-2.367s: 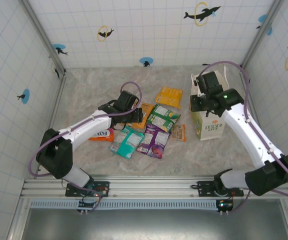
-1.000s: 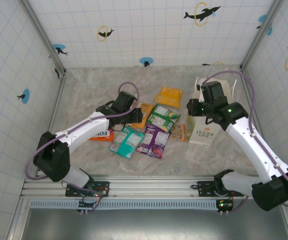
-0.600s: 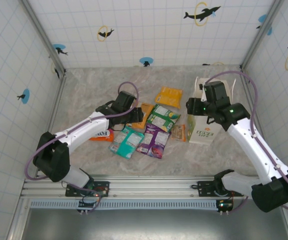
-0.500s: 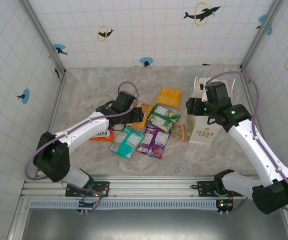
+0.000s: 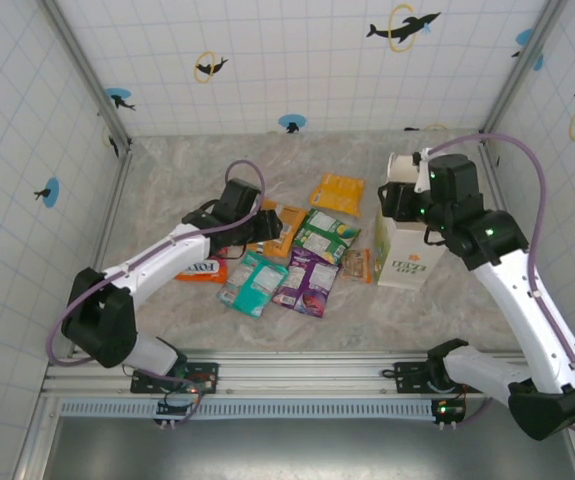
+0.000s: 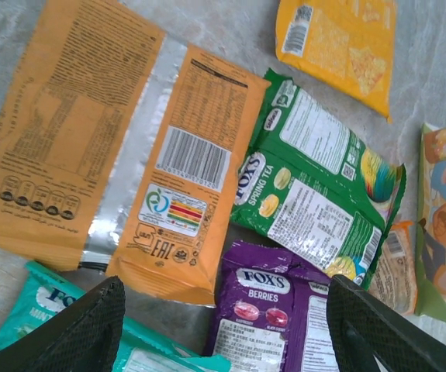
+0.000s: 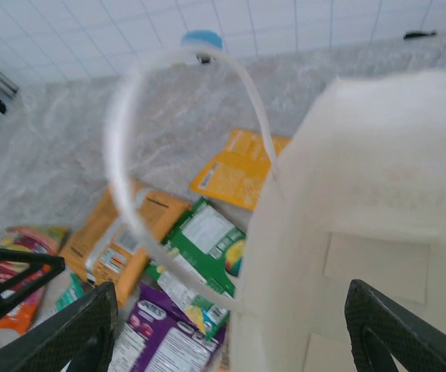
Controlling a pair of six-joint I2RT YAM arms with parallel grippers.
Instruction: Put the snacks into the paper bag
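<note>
The snacks lie flat mid-table: an orange packet point(image 5: 285, 228), a yellow-orange one point(image 5: 337, 192), green point(image 5: 325, 236), purple point(image 5: 307, 282), teal point(image 5: 253, 283), red-yellow point(image 5: 199, 270) and a tiny brown one point(image 5: 355, 265). My left gripper point(image 5: 257, 218) hovers open over the orange packet point(image 6: 129, 147) and the purple packet point(image 6: 269, 310), holding nothing. The white paper bag point(image 5: 410, 255) stands upright to the right. My right gripper point(image 5: 395, 200) is open at its top. The bag's left wall point(image 7: 362, 232) and looped handle point(image 7: 129, 178) lie between its wide-spread fingers.
Tiled walls close in the table on the left, back and right. Bare marbled tabletop point(image 5: 187, 170) lies behind the packets and in front of them, towards the rail at the near edge.
My right gripper has risen and opened at the bag's top, and the bag has shifted slightly. My left gripper has risen a little.
</note>
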